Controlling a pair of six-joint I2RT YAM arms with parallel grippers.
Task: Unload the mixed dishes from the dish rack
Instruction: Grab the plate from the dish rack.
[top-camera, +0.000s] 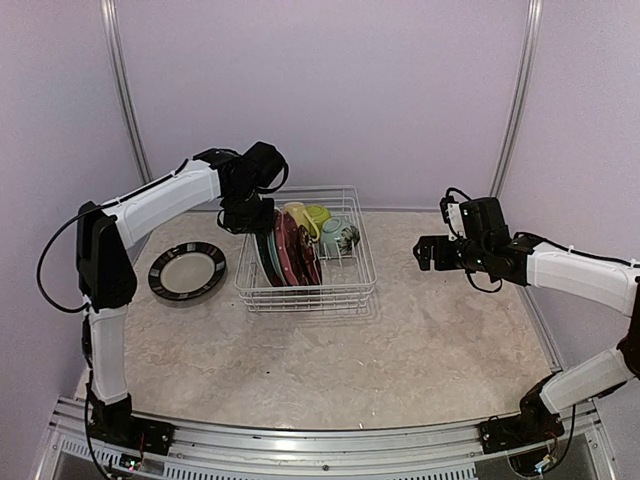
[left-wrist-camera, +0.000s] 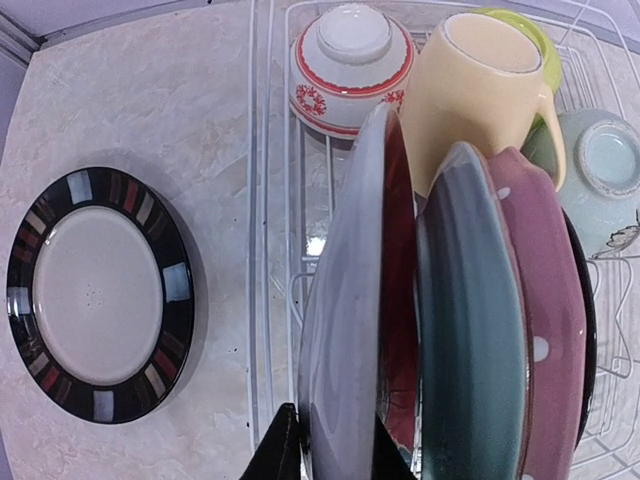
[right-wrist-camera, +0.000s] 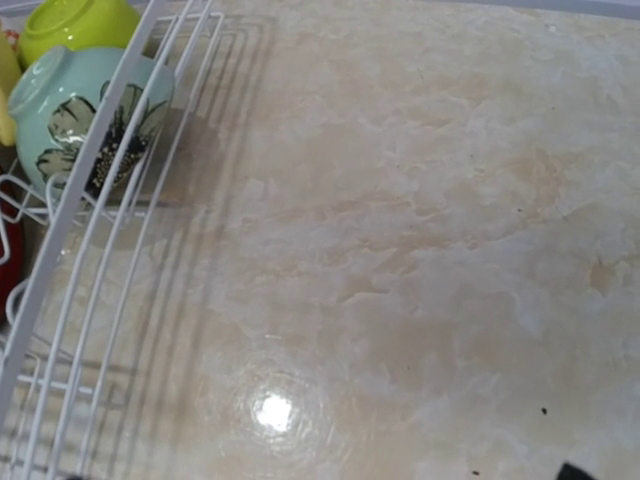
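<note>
The white wire dish rack (top-camera: 305, 296) holds upright plates: a dark red plate with a grey back (left-wrist-camera: 345, 300), a teal plate (left-wrist-camera: 470, 330) and a pink dotted plate (left-wrist-camera: 545, 300). Behind them are a pale yellow mug (left-wrist-camera: 480, 90), a lime green bowl (left-wrist-camera: 535, 35), a red-patterned white bowl (left-wrist-camera: 350, 70) and a pale green bowl (left-wrist-camera: 600, 170). My left gripper (top-camera: 250, 218) is at the rack's back left. Its fingers (left-wrist-camera: 275, 450) press both faces of the dark red plate's rim, and the plate stands in the rack. My right gripper (top-camera: 422, 254) is open and empty above the table, right of the rack.
A black-rimmed plate with a cream centre (top-camera: 187, 271) lies flat on the table left of the rack, also in the left wrist view (left-wrist-camera: 95, 295). The right wrist view shows the rack's right wall (right-wrist-camera: 60, 240) and the pale green bowl (right-wrist-camera: 85, 115). Walls enclose the table.
</note>
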